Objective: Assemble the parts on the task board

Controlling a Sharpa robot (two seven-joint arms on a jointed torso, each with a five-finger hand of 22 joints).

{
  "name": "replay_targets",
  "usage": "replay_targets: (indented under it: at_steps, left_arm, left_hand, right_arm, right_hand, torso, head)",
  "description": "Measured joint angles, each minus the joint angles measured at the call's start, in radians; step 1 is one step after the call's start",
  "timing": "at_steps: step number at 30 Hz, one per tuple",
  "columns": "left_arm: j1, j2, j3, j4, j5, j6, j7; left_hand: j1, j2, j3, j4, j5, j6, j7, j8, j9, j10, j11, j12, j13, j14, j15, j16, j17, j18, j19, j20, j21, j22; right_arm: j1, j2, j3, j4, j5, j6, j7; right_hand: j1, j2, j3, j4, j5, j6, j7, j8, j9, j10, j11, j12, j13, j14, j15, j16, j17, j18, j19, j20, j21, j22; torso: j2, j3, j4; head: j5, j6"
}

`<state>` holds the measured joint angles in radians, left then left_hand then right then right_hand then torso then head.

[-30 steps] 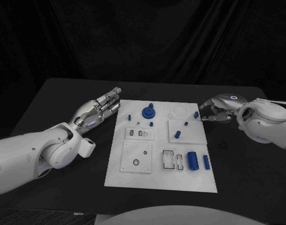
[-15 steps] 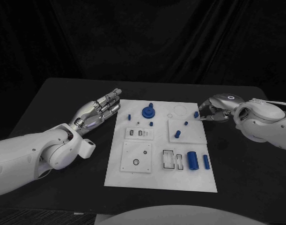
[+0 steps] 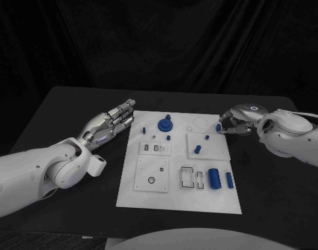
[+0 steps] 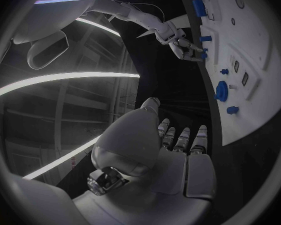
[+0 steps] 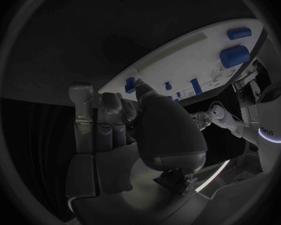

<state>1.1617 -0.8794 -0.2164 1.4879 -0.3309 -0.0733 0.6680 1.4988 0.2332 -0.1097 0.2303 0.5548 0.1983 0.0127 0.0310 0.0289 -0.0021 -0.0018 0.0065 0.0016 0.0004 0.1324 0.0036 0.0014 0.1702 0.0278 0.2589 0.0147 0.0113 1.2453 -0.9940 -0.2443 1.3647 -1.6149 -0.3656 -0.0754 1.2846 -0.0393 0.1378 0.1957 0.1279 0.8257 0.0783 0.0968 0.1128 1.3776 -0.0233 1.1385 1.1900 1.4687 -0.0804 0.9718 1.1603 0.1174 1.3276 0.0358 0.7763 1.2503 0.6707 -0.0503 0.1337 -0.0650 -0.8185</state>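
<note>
Black table (image 3: pixel 68 104) bearing board (image 3: pixel 175 200); right hand (image 3: pixel 233 125) reaching for peg (image 3: pixel 218 127) at board edge, likely for insertion; left hand (image 3: pixel 110 123) hovering beside board, fingers spread, holding nothing

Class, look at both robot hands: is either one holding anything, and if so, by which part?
The left hand holds nothing; its fingers lie apart. The right hand has its fingers at a small blue part at the task board's edge; an actual hold cannot be told.
</note>
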Motion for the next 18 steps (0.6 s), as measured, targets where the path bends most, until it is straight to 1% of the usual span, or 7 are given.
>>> replay_targets:
  at_steps: [2, 3, 6, 8, 11, 12, 18]
  left_arm:
    - [0.0, 0.0, 0.0, 0.0, 0.0, 0.001, 0.0]
    - [0.0, 0.0, 0.0, 0.0, 0.0, 0.001, -0.001]
    - [0.0, 0.0, 0.0, 0.0, 0.0, 0.002, -0.001]
    - [0.0, 0.0, 0.0, 0.0, 0.0, 0.002, -0.002]
    - [-0.001, 0.0, 0.0, -0.001, 0.0, 0.003, -0.003]
    - [-0.001, 0.0, 0.0, -0.001, 0.0, 0.003, -0.003]
    - [-0.001, 0.001, 0.0, -0.002, 0.0, 0.005, -0.004]
  left_hand:
    - [0.0, 0.0, 0.0, 0.0, 0.0, 0.0, 0.0, 0.0, 0.0, 0.0, 0.0, 0.0, 0.0, 0.0, 0.0, 0.0, 0.0, 0.0, 0.0, 0.0, 0.0, 0.0]
    - [0.0, 0.0, 0.0, 0.0, 0.0, 0.0, 0.0, 0.0, 0.0, 0.0, 0.0, 0.0, 0.0, 0.0, 0.0, 0.0, 0.0, 0.0, 0.0, 0.0, 0.0, 0.0]
    - [0.0, 0.0, 0.003, -0.003, 0.0, 0.0, 0.0, 0.0, 0.0, 0.0, 0.0, 0.0, -0.001, 0.0, 0.0, 0.0, 0.0, 0.0, 0.0, 0.0, 0.0, 0.0]
    - [0.0, 0.0, 0.003, -0.003, 0.0, 0.0, 0.0, 0.0, 0.0, 0.0, 0.0, 0.0, -0.001, 0.0, 0.0, 0.0, 0.0, 0.0, 0.0, 0.0, 0.0, 0.0]
    - [0.0, 0.0, 0.003, -0.003, 0.0, 0.0, 0.0, 0.0, 0.0, 0.0, 0.0, 0.0, -0.001, 0.0, 0.0, 0.0, 0.0, 0.0, 0.0, 0.0, 0.0, 0.0]
    - [0.0, 0.0, 0.003, -0.003, 0.0, 0.0, 0.0, 0.0, 0.0, 0.0, 0.0, 0.0, -0.001, 0.0, 0.0, 0.0, 0.0, 0.0, 0.0, 0.0, 0.0, 0.0]
    - [0.0, 0.0, 0.003, -0.003, 0.0, 0.0, 0.0, 0.0, 0.0, 0.0, 0.0, 0.0, -0.001, 0.0, 0.0, 0.0, 0.0, 0.0, -0.004, 0.004, 0.0, 0.0]
  right_arm:
    - [-0.002, 0.002, 0.0, -0.003, 0.0, 0.0, 0.001]
    - [-0.003, 0.004, 0.0, -0.004, 0.0, 0.0, 0.001]
    - [-0.006, 0.008, 0.0, -0.007, 0.0, -0.001, 0.003]
    - [-0.007, 0.012, 0.0, -0.01, 0.0, -0.001, 0.004]
    - [-0.009, 0.018, 0.0, -0.015, 0.0, -0.001, 0.005]
    - [-0.009, 0.02, 0.0, -0.017, 0.0, -0.001, 0.005]
    - [-0.011, 0.03, 0.001, -0.027, 0.0, -0.001, 0.007]
  right_hand:
    - [0.0, 0.0, 0.0, 0.0, 0.006, 0.002, -0.001, 0.0, 0.002, 0.0, 0.0, 0.0, 0.001, 0.0, 0.0, 0.0, -0.001, 0.0, 0.0, 0.0, -0.004, -0.001]
    - [0.0, 0.0, 0.0, 0.0, 0.007, 0.005, 0.002, 0.0, 0.002, 0.0, 0.0, 0.0, 0.001, 0.0, 0.0, 0.0, -0.001, 0.0, 0.0, 0.0, -0.004, -0.001]
    - [0.0, 0.0, 0.0, 0.0, 0.007, 0.005, 0.002, 0.0, 0.003, 0.0, 0.0, 0.0, 0.001, 0.0, 0.0, 0.0, -0.001, 0.0, 0.0, 0.0, -0.004, -0.001]
    - [0.0, 0.0, 0.0, 0.0, 0.007, 0.009, -0.002, 0.0, 0.003, 0.0, 0.0, 0.0, 0.001, 0.0, 0.0, 0.0, -0.001, 0.0, 0.0, 0.0, -0.004, -0.001]
    - [0.0, 0.0, 0.0, 0.0, 0.027, 0.009, -0.001, 0.0, 0.008, -0.003, 0.003, 0.0, 0.002, 0.0, 0.0, -0.004, -0.001, 0.0, 0.0, 0.0, -0.01, -0.001]
    - [0.0, 0.0, 0.0, 0.0, 0.034, 0.012, 0.002, 0.0, 0.009, -0.004, 0.004, 0.0, 0.002, 0.0, 0.0, -0.004, -0.001, 0.0, 0.003, 0.003, -0.01, -0.001]
    - [0.005, 0.005, 0.0, 0.0, 0.061, 0.025, 0.0, 0.0, 0.017, -0.004, 0.004, 0.0, 0.005, 0.0, 0.0, -0.004, -0.001, 0.0, 0.003, 0.003, -0.014, -0.001]
  torso:
    - [0.0, -0.0002, 0.0002]
    - [0.0, -0.0004, 0.0001]
    - [0.0, -0.0005, 0.0]
    - [0.0, -0.0008, -0.0001]
    - [0.0, -0.0009, 0.0]
    - [0.0, -0.0009, 0.0001]
    - [0.0, -0.0008, 0.001]
  head:
    - [0.0, -0.001]
    - [0.0, -0.002]
    - [0.003, -0.002]
    - [0.003, -0.003]
    - [0.003, -0.003]
    - [0.002, -0.003]
    - [0.001, -0.006]
